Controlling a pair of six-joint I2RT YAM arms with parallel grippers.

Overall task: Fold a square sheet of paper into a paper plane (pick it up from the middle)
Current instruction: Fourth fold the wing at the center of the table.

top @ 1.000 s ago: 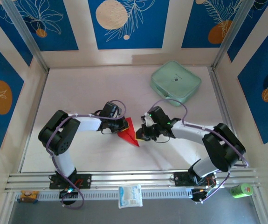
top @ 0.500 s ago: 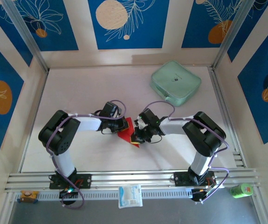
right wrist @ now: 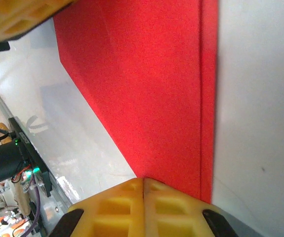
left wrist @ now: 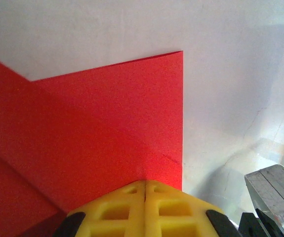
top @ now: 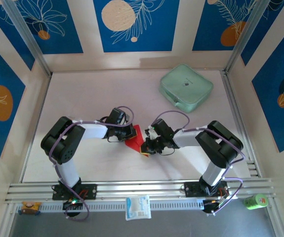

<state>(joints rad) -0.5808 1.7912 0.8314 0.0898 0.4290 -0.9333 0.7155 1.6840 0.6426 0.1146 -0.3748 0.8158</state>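
Red and partly folded, the paper plane (top: 136, 140) is lying at the centre of the frame on the white table (top: 82, 98), well apart from the mint-green case (top: 186, 88) at upper right. My left gripper (top: 130, 134) is pinning its left edge, and my right gripper (top: 147, 146) is pressing its right edge. Both finger pairs are sitting fully closed, pads meeting, pinching nothing. Over the last second my right arm has been tucking its elbow inward and lowering its tip onto the paper, while the left is staying put. I am judging this as a crease being sharpened, with further folds remaining.
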